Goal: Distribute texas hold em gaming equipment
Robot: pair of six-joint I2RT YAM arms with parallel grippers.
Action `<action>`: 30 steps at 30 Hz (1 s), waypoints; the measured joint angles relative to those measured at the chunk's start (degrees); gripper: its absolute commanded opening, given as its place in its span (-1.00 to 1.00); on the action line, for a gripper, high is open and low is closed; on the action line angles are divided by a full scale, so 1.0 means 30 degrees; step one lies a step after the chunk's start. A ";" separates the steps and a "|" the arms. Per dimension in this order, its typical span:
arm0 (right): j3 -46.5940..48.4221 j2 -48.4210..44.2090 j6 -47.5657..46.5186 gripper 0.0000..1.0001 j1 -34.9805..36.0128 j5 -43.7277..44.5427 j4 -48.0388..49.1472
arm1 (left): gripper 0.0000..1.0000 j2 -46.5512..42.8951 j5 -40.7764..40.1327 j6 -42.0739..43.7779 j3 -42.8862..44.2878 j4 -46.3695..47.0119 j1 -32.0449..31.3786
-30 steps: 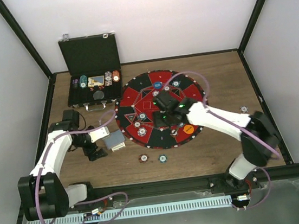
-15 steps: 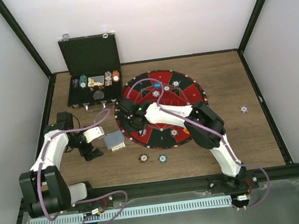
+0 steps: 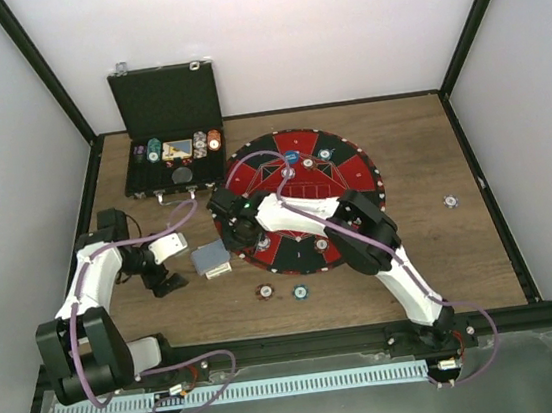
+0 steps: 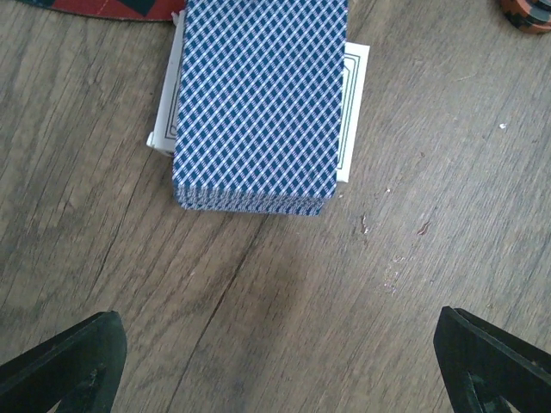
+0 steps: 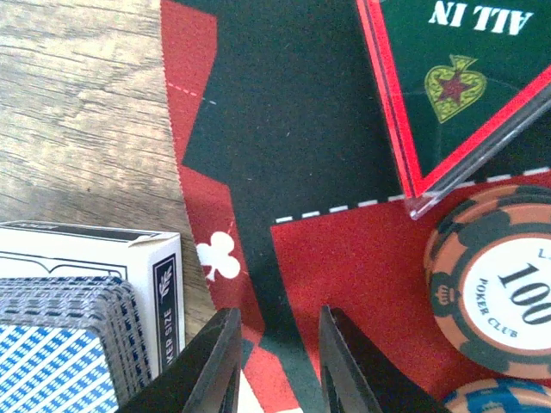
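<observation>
A deck of grey-blue checked playing cards (image 4: 258,103) lies on its white box (image 4: 355,86) on the wood, just left of the mat; in the top view the deck (image 3: 210,260) sits between both grippers. My left gripper (image 4: 280,344) is wide open and empty, a little short of the deck, and it also shows in the top view (image 3: 169,278). My right gripper (image 5: 275,344) hovers over the mat's left edge, jaws narrowly apart with nothing between; it shows in the top view too (image 3: 230,224). A brown-red 100 chip (image 5: 504,284) lies to its right. The blue button (image 3: 291,156) sits on the mat. The orange button is not visible.
The round red-and-black mat (image 3: 352,172) holds several chips and an "ALL IN" plaque (image 5: 465,77). Loose chips lie on the wood, two in front of the mat (image 3: 264,291) (image 3: 300,291) and one at the right (image 3: 450,201). The open black case (image 3: 175,163) with chip stacks stands at the back left.
My right arm swung from the mat's middle to its left edge, close to the deck. My left gripper drew back a little to the left, away from the deck.
</observation>
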 measured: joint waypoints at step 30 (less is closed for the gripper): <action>0.2135 0.1311 0.0248 -0.15 0.0831 0.0357 -0.1005 | 1.00 -0.1093 0.0568 0.1464 -0.1428 0.0736 0.0991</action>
